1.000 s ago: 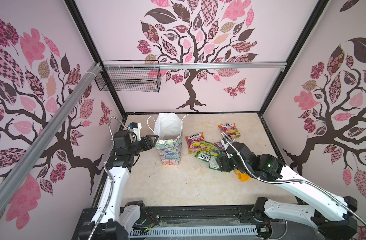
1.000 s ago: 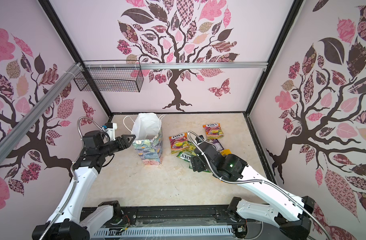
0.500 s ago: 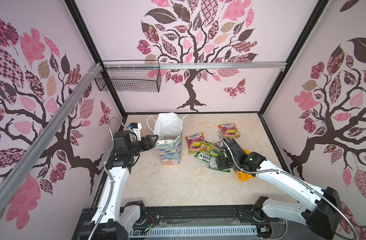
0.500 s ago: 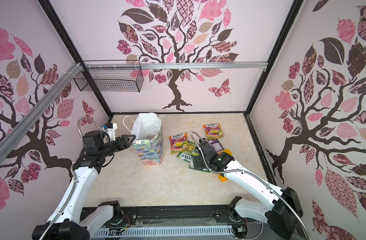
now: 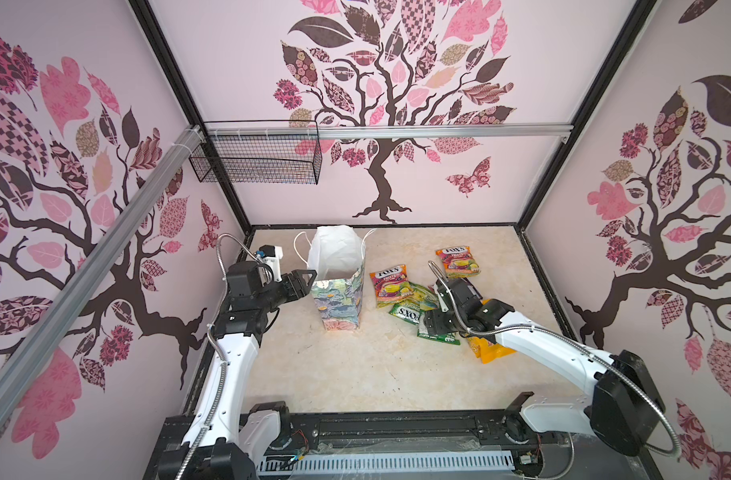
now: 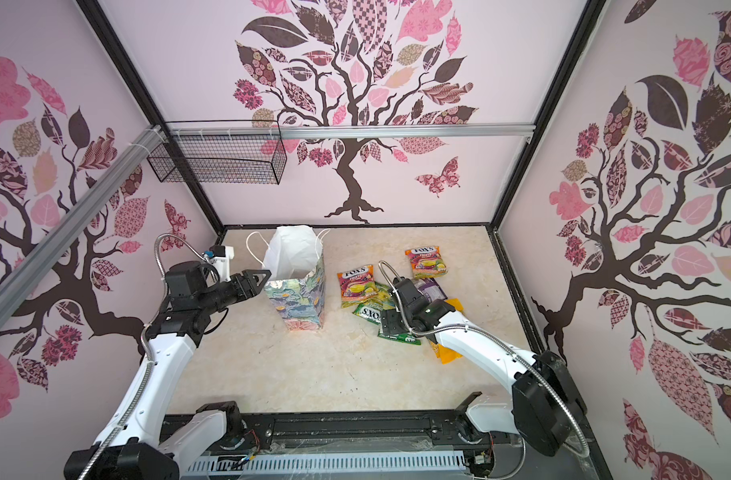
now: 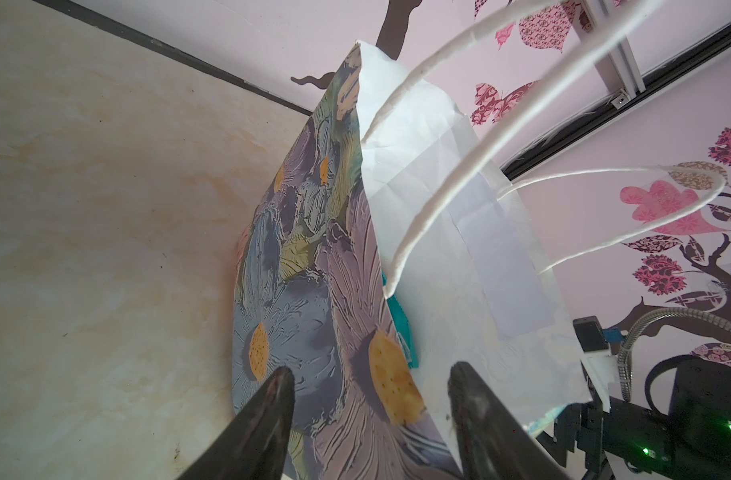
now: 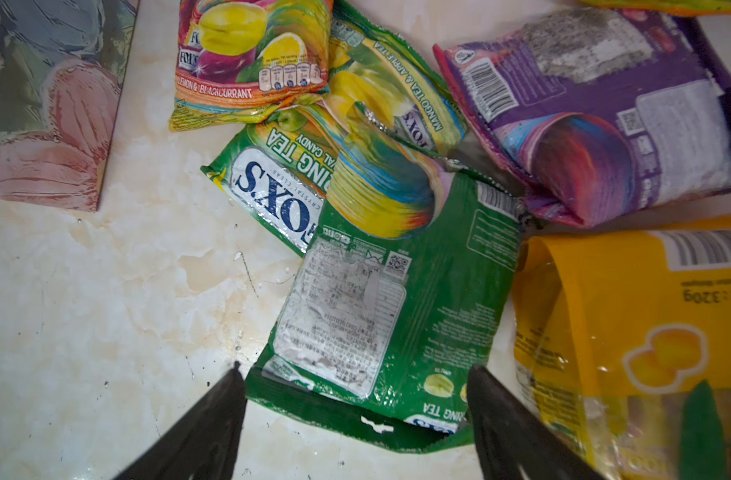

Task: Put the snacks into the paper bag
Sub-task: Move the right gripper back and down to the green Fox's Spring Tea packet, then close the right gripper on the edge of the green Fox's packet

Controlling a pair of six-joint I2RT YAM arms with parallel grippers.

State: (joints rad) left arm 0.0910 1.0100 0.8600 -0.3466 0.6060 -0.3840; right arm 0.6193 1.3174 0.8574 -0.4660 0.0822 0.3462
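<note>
Green snack packet (image 8: 397, 299) now between parted jaws of right gripper (image 8: 354, 368)

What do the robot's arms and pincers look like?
The left arm and right arm wear white shells with black joints, each trailed by a ribbed silver hose. The left gripper and right gripper are black, with tapered fingers.

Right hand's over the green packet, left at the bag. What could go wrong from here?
1. The right hand is open astride the green packet, close to the yellow packet; closing may catch both.
2. The left hand straddles the paper bag wall without clearly pinching it; the tall bag could tip.
3. The cord handles stand loose at its rim; a packet might snag.
</note>
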